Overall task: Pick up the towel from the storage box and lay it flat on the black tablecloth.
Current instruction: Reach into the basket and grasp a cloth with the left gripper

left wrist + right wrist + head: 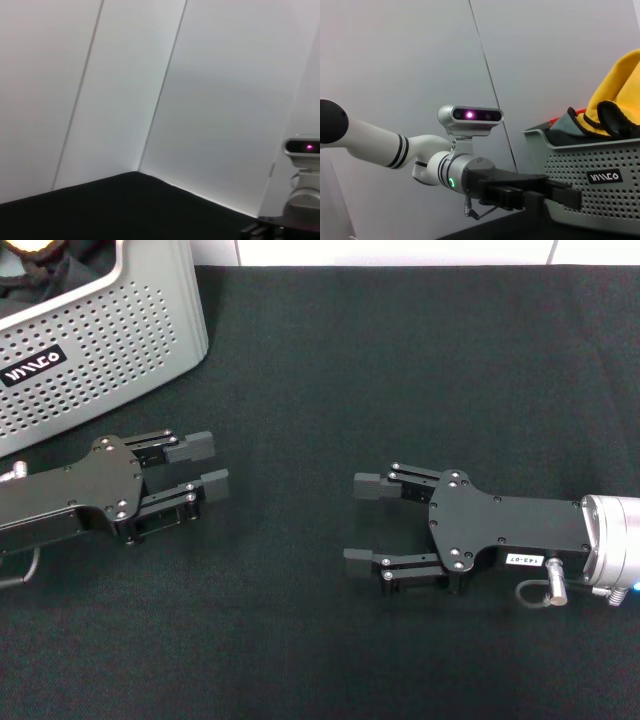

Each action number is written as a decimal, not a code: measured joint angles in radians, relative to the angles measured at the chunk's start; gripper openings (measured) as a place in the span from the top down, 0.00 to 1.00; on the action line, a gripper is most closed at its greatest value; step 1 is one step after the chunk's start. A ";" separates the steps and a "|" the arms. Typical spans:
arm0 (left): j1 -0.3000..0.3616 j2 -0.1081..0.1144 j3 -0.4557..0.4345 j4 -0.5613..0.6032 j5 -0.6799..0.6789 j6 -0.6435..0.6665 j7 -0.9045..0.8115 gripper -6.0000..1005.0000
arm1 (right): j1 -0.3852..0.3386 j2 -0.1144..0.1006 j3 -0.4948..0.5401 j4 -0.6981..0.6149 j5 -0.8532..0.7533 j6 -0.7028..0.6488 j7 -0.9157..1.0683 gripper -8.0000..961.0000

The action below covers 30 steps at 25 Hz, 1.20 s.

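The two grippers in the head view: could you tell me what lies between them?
Only bare black tablecloth lies between the left gripper and the right gripper; the head view shows this.

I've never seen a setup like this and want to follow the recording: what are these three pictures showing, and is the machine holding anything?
This is a two-armed robot, seen by three cameras. The head view looks down from the robot's head at a table covered by the black tablecloth. The left gripper and the right gripper are the black claws; both hover over the cloth, open and empty. At the table's far left corner stands the storage box, a grey perforated basket.

The other two pictures come from cameras on the wrists. The left wrist view shows mostly white walls and the tablecloth's far edge. The right wrist view looks across at the left arm and the box, where the towel is bunched up, its yellow face sticking out over the rim. Nothing is held yet.
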 joint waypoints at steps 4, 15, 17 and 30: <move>-0.003 0.007 0.002 0.002 0.008 0.055 0.000 0.45 | 0.000 0.000 0.000 0.000 -0.003 0.009 -0.005 0.09; 0.005 0.013 0.004 0.002 0.015 0.098 0.015 0.45 | 0.007 0.002 -0.002 -0.007 -0.012 0.011 -0.001 0.09; 0.005 0.013 0.004 0.001 0.015 0.098 0.015 0.45 | 0.007 0.002 -0.002 -0.007 -0.012 0.012 -0.001 0.09; -0.013 -0.042 -0.063 0.373 -0.109 0.059 -0.406 0.46 | 0.000 0.000 0.024 0.022 -0.005 -0.047 -0.023 0.09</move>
